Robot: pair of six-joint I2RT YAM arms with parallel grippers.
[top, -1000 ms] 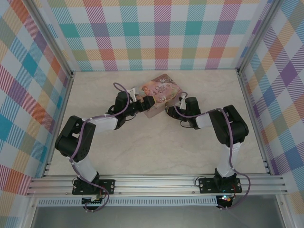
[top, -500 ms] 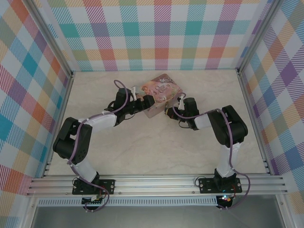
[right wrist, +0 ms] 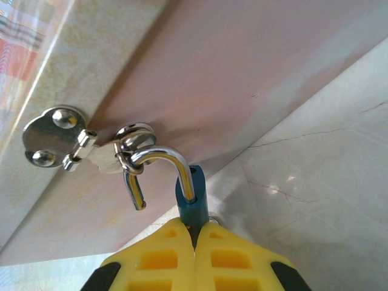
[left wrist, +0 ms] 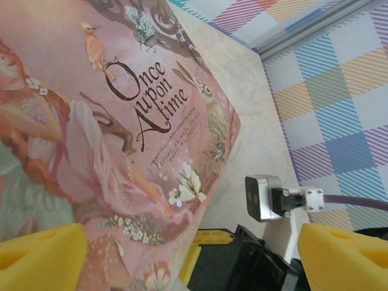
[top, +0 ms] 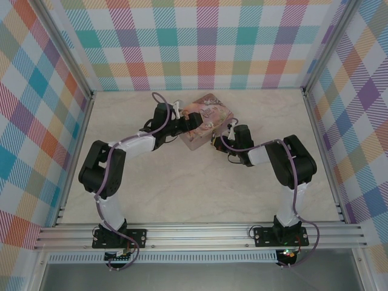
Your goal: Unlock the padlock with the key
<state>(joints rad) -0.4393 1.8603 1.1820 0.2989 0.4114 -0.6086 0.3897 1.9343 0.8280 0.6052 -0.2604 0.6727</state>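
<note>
One padlock (teal), one pink box

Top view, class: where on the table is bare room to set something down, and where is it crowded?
Free: the table between arms and front rail; the far right corner beside the box. Crowded: the box's near side, flanked by left hand and right hand.

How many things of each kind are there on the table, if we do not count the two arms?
Pink picture-printed rectangular box: 1
Teal-blue padlock with a thin silver shackle: 1
Silver metal hasp on the box's side: 1
Total: 3
</note>
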